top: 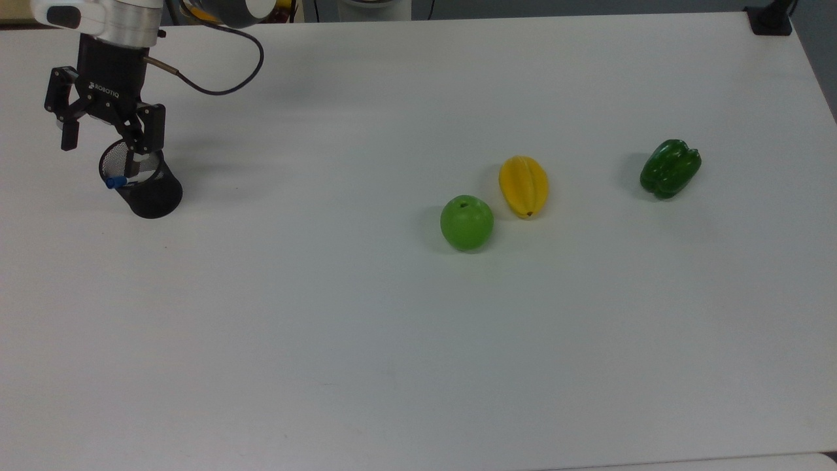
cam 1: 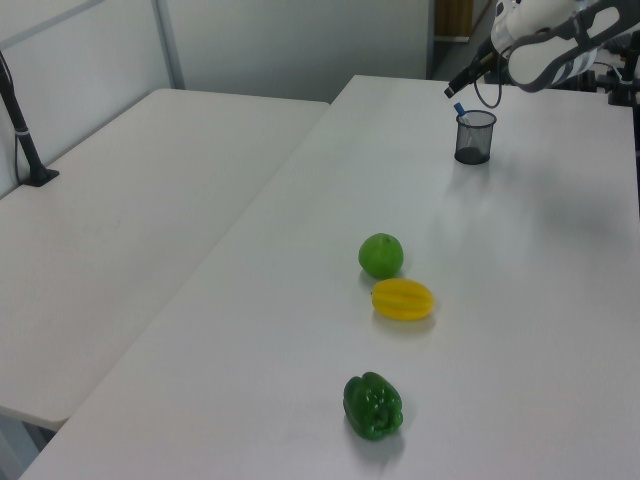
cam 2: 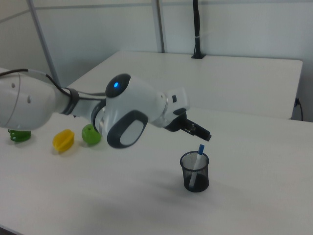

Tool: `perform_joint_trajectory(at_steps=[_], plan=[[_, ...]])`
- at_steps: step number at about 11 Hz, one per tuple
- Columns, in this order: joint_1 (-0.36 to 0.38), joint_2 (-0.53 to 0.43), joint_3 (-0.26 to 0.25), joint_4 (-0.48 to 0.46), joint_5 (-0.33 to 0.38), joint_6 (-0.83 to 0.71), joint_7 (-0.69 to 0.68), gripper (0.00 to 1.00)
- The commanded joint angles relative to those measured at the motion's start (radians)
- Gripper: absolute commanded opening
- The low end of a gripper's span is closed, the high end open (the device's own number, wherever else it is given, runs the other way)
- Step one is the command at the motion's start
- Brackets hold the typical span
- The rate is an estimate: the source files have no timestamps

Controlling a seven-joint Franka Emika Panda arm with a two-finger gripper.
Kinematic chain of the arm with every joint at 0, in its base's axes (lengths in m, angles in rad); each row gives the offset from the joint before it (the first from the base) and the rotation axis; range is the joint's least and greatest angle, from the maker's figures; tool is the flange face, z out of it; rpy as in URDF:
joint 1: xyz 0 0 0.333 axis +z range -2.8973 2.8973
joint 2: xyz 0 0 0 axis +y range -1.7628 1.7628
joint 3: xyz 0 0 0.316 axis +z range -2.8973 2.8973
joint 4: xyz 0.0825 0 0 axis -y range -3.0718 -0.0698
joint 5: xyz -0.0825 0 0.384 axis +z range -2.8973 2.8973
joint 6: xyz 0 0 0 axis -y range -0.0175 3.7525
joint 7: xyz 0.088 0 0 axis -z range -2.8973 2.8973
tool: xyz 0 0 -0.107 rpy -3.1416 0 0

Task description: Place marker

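The marker (top: 116, 182) stands tilted in a black mesh cup (top: 152, 193) at the top view's far left. Its blue cap pokes over the rim. The white barrel shows through the mesh in the right view, marker (cam 2: 199, 153) inside cup (cam 2: 195, 172). My gripper (top: 103, 149) hangs just above the cup, open, with nothing between its fingers. In the left view the gripper (cam 1: 461, 82) sits above the marker's blue tip (cam 1: 458, 107) and the cup (cam 1: 474, 138).
A green apple (top: 466, 222), a yellow star fruit (top: 523, 186) and a green bell pepper (top: 669, 168) lie on the white table (top: 327, 340), well to the top view's right of the cup. A black cable (top: 222, 85) loops from the wrist.
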Motion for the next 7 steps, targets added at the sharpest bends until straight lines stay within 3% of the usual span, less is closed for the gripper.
perform_joint_trajectory(at_steps=[1, 5, 7], plan=[[0.012, -0.084, 0.002, 0.140, 0.023, -0.392, 0.018, 1.00], [0.015, -0.142, 0.020, 0.346, 0.025, -0.921, 0.140, 1.00], [0.015, -0.177, 0.052, 0.398, 0.052, -1.086, 0.240, 1.00]])
